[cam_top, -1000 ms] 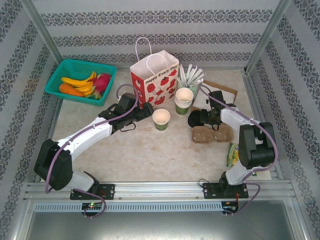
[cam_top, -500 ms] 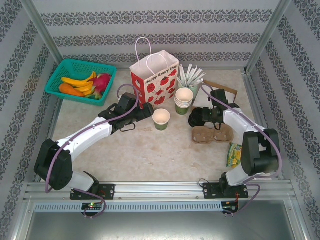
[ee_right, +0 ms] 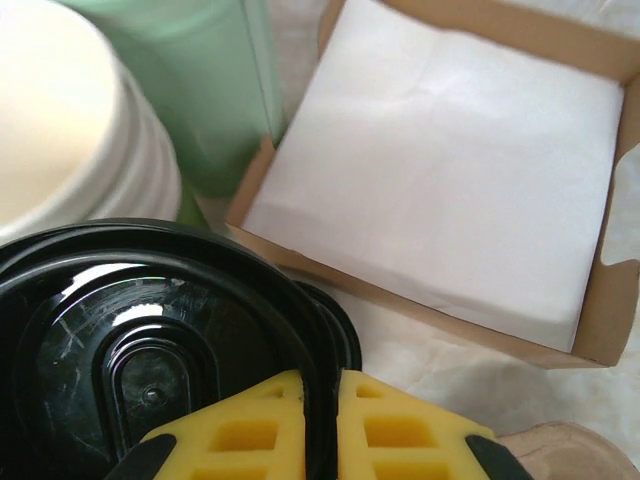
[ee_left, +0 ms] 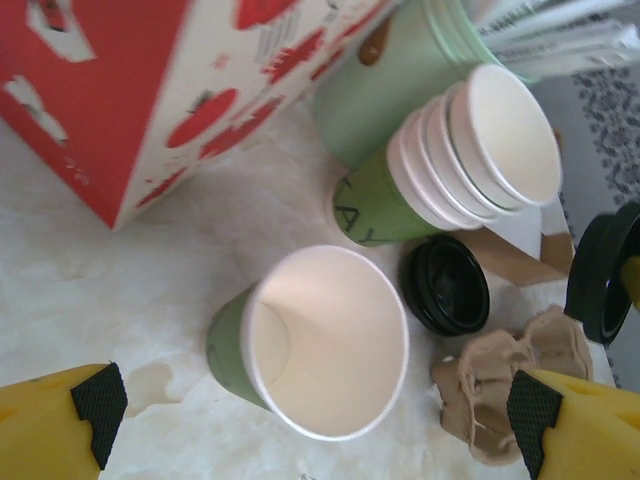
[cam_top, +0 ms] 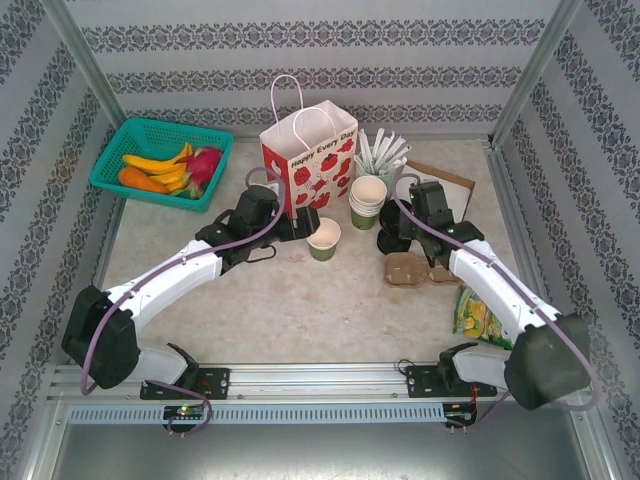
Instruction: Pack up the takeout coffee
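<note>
— What is nearest to you?

— My left gripper (ee_left: 315, 405). It is spread as wide as it goes and holds nothing. The takeout coffee (ee_left: 320, 340) stands upright on the table (ee_left: 180, 270) just ahead of the fingers, untouched, with no lid on it.

— And the other arm?

— My right gripper (ee_right: 318, 400) pinches the rim of a black lid (ee_right: 150, 340), with the jaws almost together. It is to the right of the cup, near the cardboard carrier (cam_top: 425, 268).

— Which step is this?

— I think it is the lidding. The lid must next come up to my left gripper, so that both grippers meet at it above and behind the cup.

— And farther back?

— The stack of cups (cam_top: 367, 200), then the paper bag (cam_top: 308, 160), where the cup should go afterwards.
</note>
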